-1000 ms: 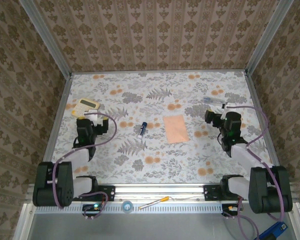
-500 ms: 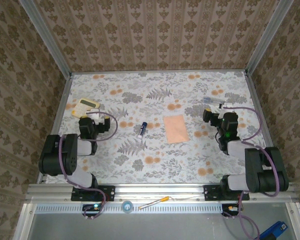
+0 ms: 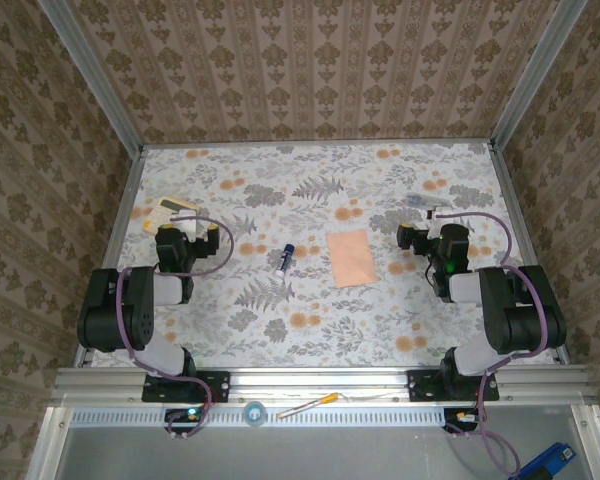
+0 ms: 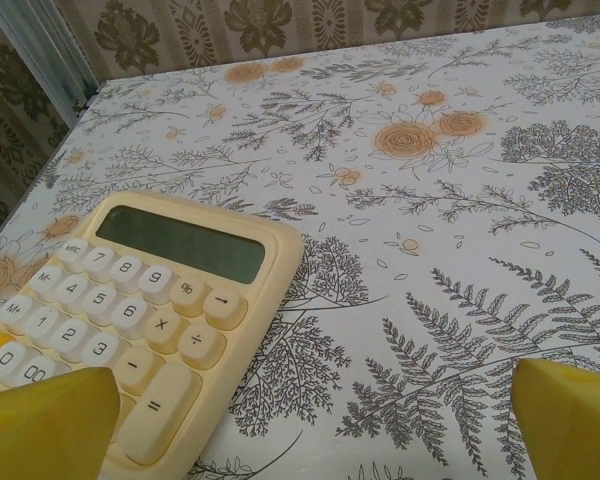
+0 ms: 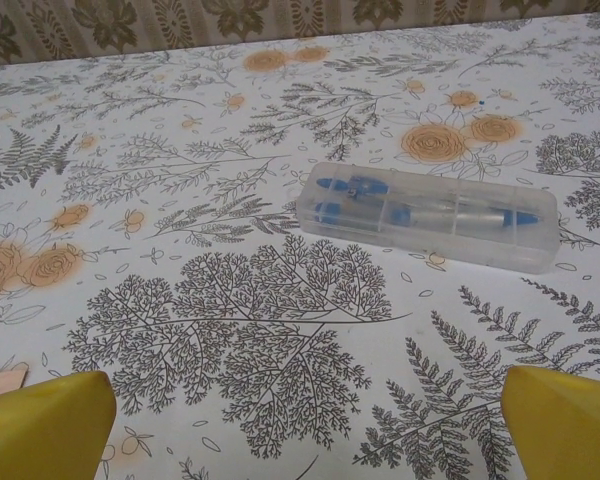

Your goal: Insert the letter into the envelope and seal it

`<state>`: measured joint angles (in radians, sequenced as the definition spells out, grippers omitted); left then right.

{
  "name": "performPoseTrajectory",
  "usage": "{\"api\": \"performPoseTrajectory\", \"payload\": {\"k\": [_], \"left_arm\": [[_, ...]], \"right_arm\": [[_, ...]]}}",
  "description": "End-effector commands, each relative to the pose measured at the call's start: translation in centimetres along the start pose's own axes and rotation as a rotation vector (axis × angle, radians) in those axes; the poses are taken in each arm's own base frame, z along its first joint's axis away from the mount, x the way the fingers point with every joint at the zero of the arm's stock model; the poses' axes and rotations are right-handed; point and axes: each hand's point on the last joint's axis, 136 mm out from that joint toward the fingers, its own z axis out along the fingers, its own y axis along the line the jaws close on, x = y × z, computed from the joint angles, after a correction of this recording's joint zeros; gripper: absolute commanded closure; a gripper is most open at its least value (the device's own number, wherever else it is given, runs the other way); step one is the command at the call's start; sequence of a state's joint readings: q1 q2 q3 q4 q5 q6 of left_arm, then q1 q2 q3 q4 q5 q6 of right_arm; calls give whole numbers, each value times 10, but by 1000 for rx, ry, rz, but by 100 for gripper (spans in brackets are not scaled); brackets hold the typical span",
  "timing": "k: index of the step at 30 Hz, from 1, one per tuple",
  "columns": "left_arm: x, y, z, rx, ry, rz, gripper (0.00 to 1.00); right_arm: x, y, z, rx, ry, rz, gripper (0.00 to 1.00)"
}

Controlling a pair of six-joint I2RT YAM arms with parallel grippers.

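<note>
Envelope (image 3: 350,258): flat salmon-pink paper rectangle at tabletop (image 3: 310,330) centre, between arms, well apart from both. No raised flap visible; likely shut, contents hidden.
Left pincer (image 4: 300,440): open, yellow tips spread wide, at near edge of cream calculator (image 4: 150,310).
Right pincer (image 5: 300,430): open, empty, near side of clear plastic pen case (image 5: 430,215).
Advice: thin paper likely slides on smooth floral cover. Pin one edge, press along flap crease with flat tip, light force, avoid wrinkling.
</note>
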<state>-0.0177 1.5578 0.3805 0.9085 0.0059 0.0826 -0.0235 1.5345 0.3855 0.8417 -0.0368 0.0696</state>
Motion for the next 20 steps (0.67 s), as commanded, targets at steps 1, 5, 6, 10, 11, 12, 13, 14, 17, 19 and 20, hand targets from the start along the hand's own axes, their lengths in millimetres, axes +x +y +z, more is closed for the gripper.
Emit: {"api": "performPoseTrajectory", "payload": {"k": [1, 5, 6, 10, 11, 12, 13, 14, 17, 19, 20], "left_arm": [[-8, 1, 2, 10, -20, -18, 0], [-9, 2, 2, 9, -20, -19, 0], [-9, 1, 2, 9, -21, -19, 0], [-8, 1, 2, 9, -20, -19, 0], [-8, 1, 2, 9, -19, -19, 0], [-9, 2, 2, 9, -20, -20, 0], [-8, 1, 2, 11, -16, -18, 0], [-8, 1, 3, 11, -15, -20, 0], [-8, 1, 3, 11, -16, -19, 0], [-9, 2, 2, 7, -19, -20, 0], [-9, 2, 2, 6, -21, -20, 0]], "right_arm": [[-15, 0, 2, 17, -40, -30, 0], [-15, 0, 2, 22, -37, -36, 0], [-15, 1, 2, 19, -35, -40, 0], [-14, 2, 2, 19, -33, -42, 0], [-14, 2, 2, 19, -33, -41, 0], [-14, 2, 2, 19, -33, -42, 0], [-14, 2, 2, 19, -34, -41, 0], [-14, 2, 2, 19, -34, -42, 0], [-15, 2, 2, 19, -35, -42, 0], [-14, 2, 2, 19, -33, -42, 0], [-14, 2, 2, 19, -32, -42, 0]]}}
